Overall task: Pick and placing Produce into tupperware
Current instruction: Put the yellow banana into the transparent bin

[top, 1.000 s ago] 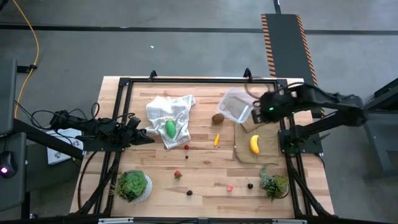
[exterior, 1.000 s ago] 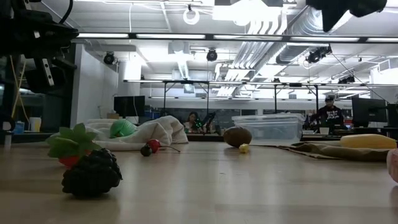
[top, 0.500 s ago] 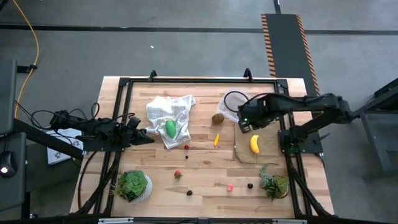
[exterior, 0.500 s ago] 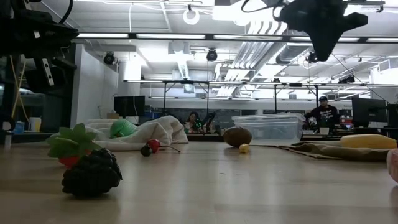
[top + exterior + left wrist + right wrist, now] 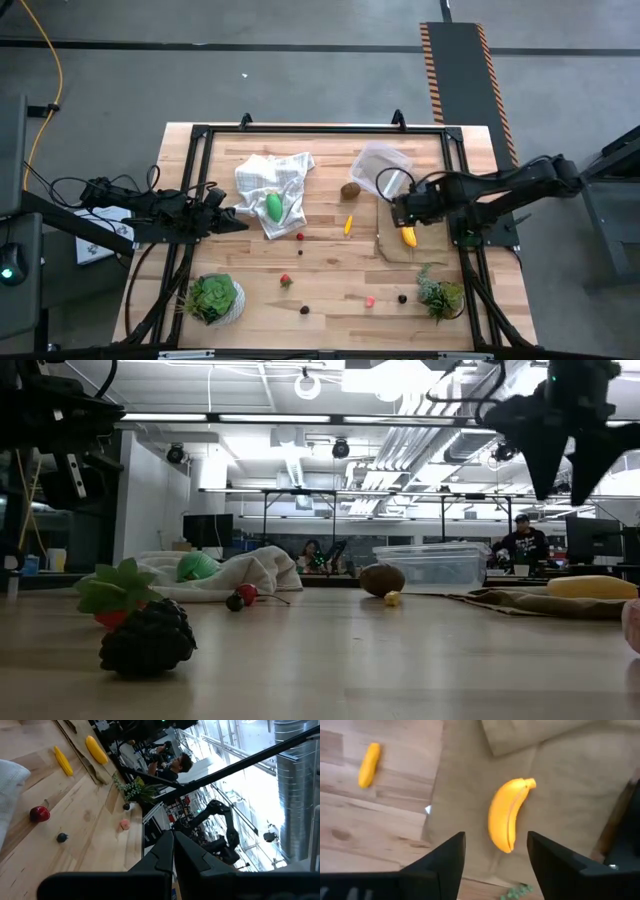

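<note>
The yellow banana (image 5: 507, 815) lies on the flat brown cloth (image 5: 470, 790) near the table's right edge. My right gripper (image 5: 495, 862) hangs open above it, fingers pointing down on either side of its near end and clear of it (image 5: 565, 475). The clear tupperware (image 5: 382, 168) stands beyond it at the far right. Beside it rest the brown kiwi (image 5: 350, 189) and a small orange-yellow piece (image 5: 348, 225). The green oval (image 5: 274, 206) lies on the white checked cloth (image 5: 270, 178). My left gripper (image 5: 236, 222) waits shut at the table's left side.
Two potted plants (image 5: 214, 297) (image 5: 440, 295) stand near the front edge. Small berries and pieces (image 5: 300, 236) (image 5: 286, 281) (image 5: 369, 300) (image 5: 402, 298) are scattered over the wood between them. A black frame (image 5: 455, 190) runs along the table's right side, close to my right arm.
My right gripper has gone from above the tupperware toward the table's near edge and down, and now hangs over the banana. Its fingers, shut half a second ago, have opened. Nothing on the table has moved.
</note>
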